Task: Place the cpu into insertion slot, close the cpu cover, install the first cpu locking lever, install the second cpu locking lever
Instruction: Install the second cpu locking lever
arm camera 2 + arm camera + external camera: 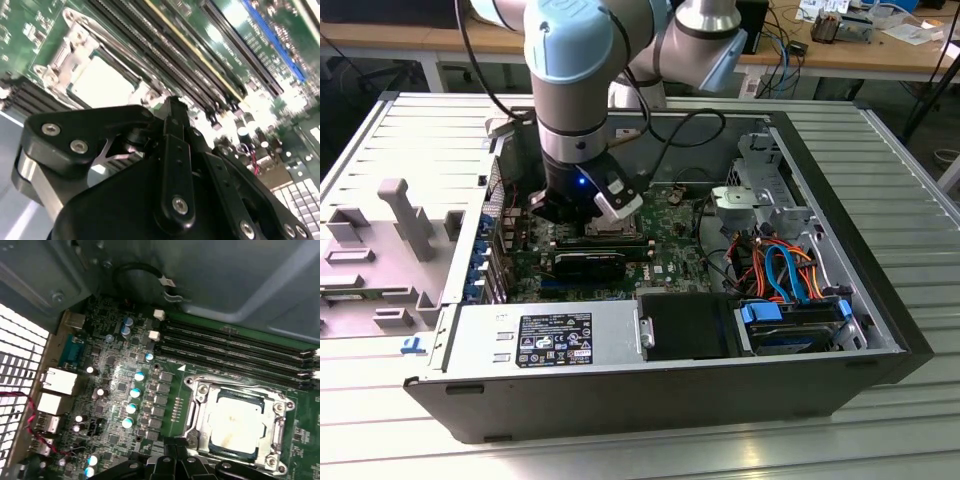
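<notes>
- Over the green circuit board (125, 385) inside the open grey computer case (880, 330), the black gripper (170, 107) hangs low above the socket area; its jaws look drawn together with nothing visible between them, though the tips are partly hidden.
- Just beside the jaws sits the small flat square cpu (235, 422) with its silver-grey metal top, already lying in the square silver-rimmed insertion slot (196, 427).
- Around it lies the thin silver windowed cpu cover (277, 412), which appears to be down over the chip.
- Whether either locking lever is latched I cannot tell.
- Judgement: good work here means a straight, slow descent, pressing only on metal frame or lever, never on the chip face.
- Beyond the socket run long narrow black memory slots (240, 347); these should stay untouched.
</notes>
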Robot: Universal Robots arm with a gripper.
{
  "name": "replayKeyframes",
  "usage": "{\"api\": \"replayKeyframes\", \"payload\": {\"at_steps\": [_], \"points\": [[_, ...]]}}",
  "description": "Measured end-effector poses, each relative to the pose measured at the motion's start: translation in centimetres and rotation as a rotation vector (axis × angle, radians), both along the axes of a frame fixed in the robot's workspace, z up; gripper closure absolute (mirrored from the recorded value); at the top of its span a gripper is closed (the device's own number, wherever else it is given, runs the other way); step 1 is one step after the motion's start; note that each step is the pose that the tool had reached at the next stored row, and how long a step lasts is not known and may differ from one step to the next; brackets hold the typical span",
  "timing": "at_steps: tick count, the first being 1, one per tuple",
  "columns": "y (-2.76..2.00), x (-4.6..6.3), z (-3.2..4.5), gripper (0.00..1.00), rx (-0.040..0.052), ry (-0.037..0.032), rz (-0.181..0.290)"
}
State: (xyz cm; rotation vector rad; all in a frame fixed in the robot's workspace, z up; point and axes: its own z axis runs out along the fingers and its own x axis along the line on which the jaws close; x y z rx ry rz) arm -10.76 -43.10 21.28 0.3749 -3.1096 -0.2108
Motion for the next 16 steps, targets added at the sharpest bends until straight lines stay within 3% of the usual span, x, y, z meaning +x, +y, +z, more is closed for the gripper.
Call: {"api": "replayKeyframes", "payload": {"at_steps": [7,10,12,16], "points": [[0.84,2.5,-0.79,0.89,-0.0007,0.0233,-0.001],[1.96,3.1,-0.90,0.89,-0.0007,0.0252,-0.001],[2.39,3.6,-0.90,0.89,-0.0032,0.0250,-0.002],[2.60,4.6,-0.90,0.89,-0.0147,0.0255,-0.009]]}}
